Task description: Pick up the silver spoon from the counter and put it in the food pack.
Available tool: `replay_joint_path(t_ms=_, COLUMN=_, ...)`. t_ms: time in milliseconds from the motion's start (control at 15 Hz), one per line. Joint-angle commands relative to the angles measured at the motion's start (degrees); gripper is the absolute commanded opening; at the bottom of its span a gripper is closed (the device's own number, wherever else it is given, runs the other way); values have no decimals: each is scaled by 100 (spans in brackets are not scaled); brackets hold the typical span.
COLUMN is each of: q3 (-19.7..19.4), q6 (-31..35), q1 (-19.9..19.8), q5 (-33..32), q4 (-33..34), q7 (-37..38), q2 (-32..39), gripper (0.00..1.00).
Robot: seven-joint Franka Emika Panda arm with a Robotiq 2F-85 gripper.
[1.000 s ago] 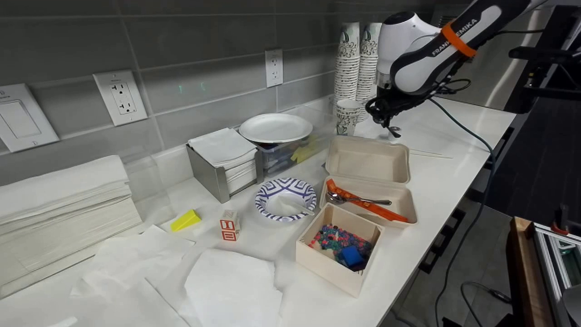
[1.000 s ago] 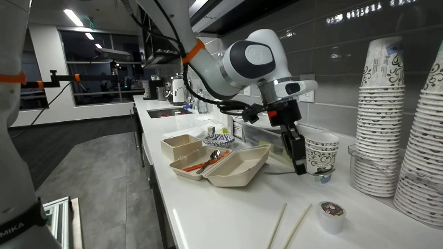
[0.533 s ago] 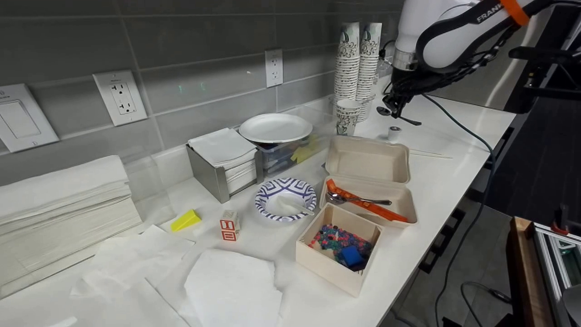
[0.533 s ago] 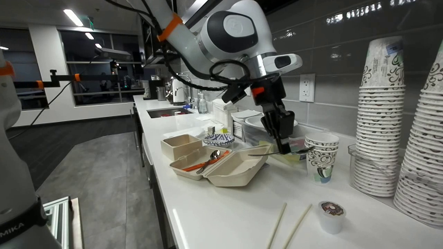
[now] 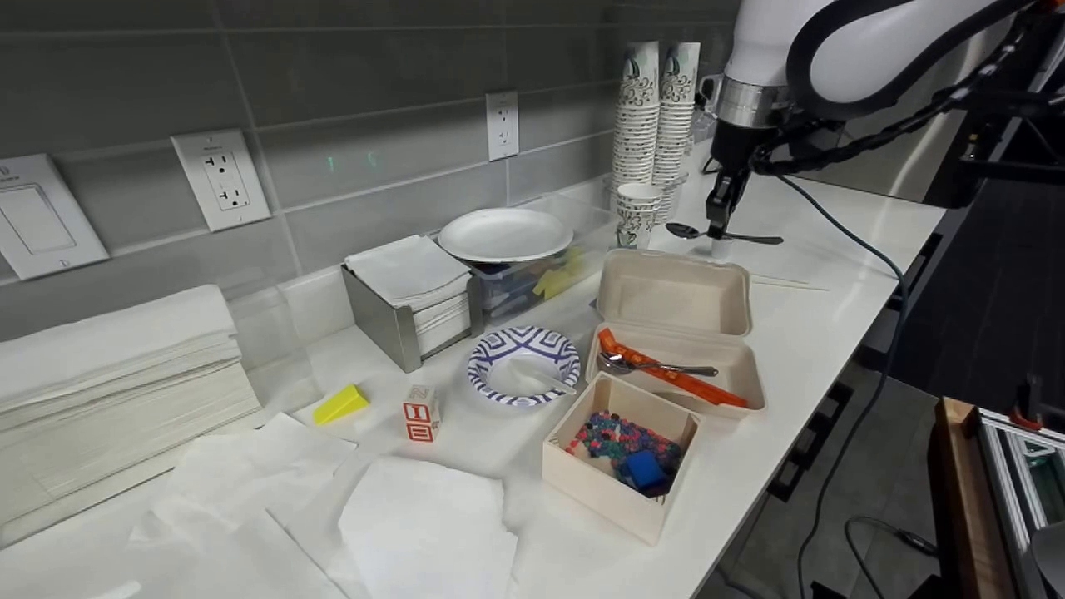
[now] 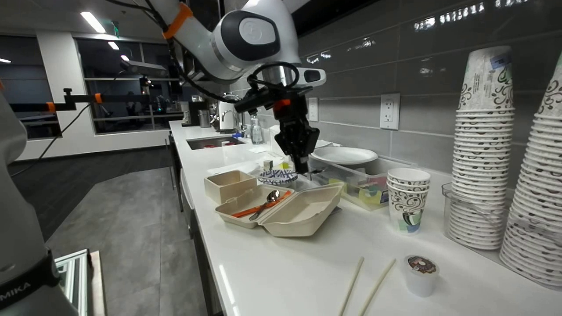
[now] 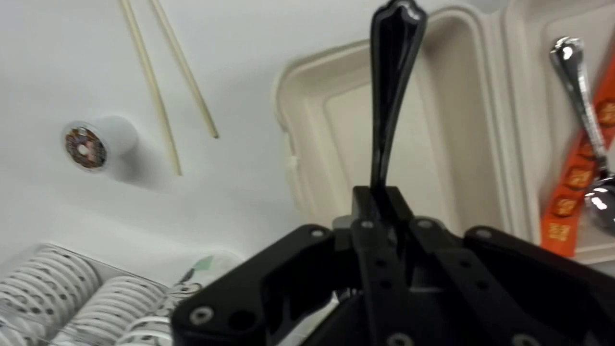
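Room: grey tile wall along the bench; bench is glossy white, below the fingers. In an exterior view, dark windows and a sink sit well beyond the fingers, cup stacks to their right. Pack is open on the bench, lower than the fingers; wrist view has one half right past the fingers, the other, with orange strip and second spoon, farther right. Sticks and pod left of the fingers, same view. Fingers are pinched tight on the spoon, at the handle. Spoon's clear of the bench, near level; in an exterior view its bowl is left of the fingers, handle end right.

Text: band on the arm reads "MIKA", clipped by the frame edge. Blocks, well left of the fingers in an exterior view: red "I" on one face, other letters unclear. Strip and pod print: not readable.

Hard to see: arm runs out of frame in both exterior views; strip and second spoon cut off at the wrist view's right edge. Spoon's bowl is hidden in the wrist view. Can't tell if it's directly over the pack.
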Motion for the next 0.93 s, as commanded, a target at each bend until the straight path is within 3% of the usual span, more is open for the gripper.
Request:
replay_joint_path(t_ms=0, q3=306, q6=-514, q1=228, q5=596, q4=-147, q7=-705, q2=-168, gripper=2)
replay_joint_path(t_ms=67, q3=431, q6=-1179, q1=276, q5=818, q4=84, q7=-351, q2=-46, gripper=2)
replay_joint_path(t_ms=133, q3=366, q6=-553, q1=134, q5=488, q4=-24, q7=-399, q2=-53, gripper=8)
replay_joint_path(t_ms=267, q3=487, q6=-985, q1=225, q5=663, q4=29, q7=-347, q2=-50, gripper=8)
replay_joint_path(t_ms=667, q3=480, q6=-1023, q1=223, q5=686, q4=36, q7=-331, q2=-48, gripper=8)
replay_joint_path(t_ms=733, q3=491, q6=-1046, q1=257, q5=808, q4=29, q7=-366, q2=-32, gripper=2)
replay_joint_path(t_ms=867, q3=554, q6=-1010, q1=310, q5=845, q4=4, q7=-336, q2=18, gripper=2)
